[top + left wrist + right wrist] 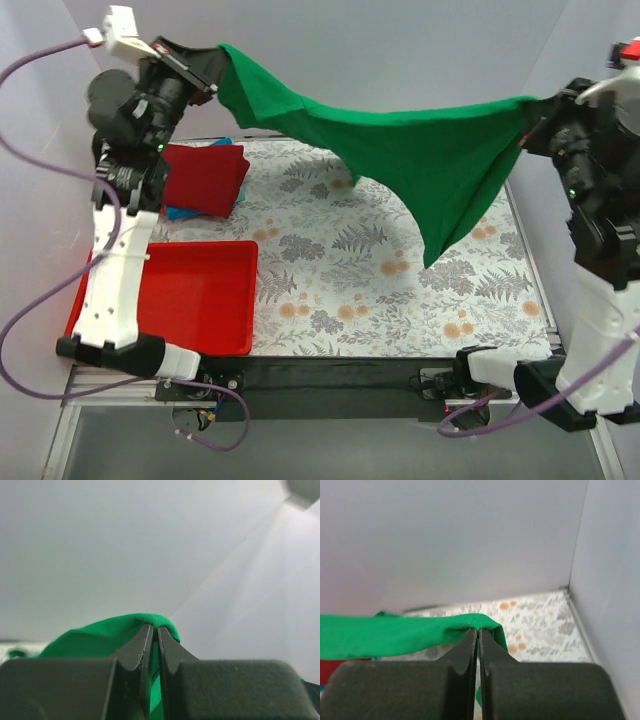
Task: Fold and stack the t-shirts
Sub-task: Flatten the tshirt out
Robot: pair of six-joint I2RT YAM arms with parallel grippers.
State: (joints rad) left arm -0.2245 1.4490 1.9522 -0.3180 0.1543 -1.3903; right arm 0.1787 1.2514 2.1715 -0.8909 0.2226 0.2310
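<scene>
Top external view: the left tool and the right tool each clamp one end of the green t-shirt. It hangs stretched between them above the counter, with one corner drooping toward the right. The red tray sits at the near left. The folded dark red t-shirt lies beyond the tray, outside it, over a blue t-shirt edge. Left wrist view: fingers pinched together on green cloth. Right wrist view: fingers pinched together on a green fold.
</scene>
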